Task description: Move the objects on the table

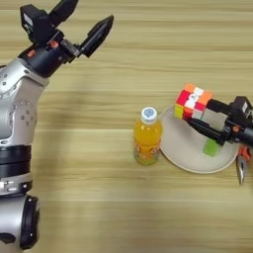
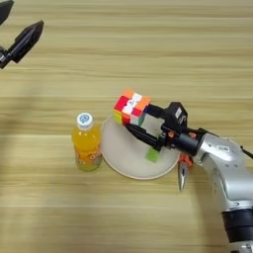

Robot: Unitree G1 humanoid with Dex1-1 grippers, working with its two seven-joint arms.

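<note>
A multicoloured puzzle cube [image 2: 131, 107] of red, orange, white and yellow squares sits between the fingers of my right gripper [image 2: 132, 117], above the far left rim of the round beige plate [image 2: 123, 153]. The gripper is shut on the cube, which also shows in the left eye view as the cube [image 1: 192, 102]. A small orange-juice bottle [image 1: 147, 137] with a white cap stands upright on the wooden table [image 1: 99, 197], just left of the plate. My left gripper [image 1: 86, 17] hangs open at the far left, well away from both.
A flat green block [image 2: 153, 154] lies on the plate under my right arm. Orange-handled pliers [image 2: 184, 170] lie on the table just right of the plate.
</note>
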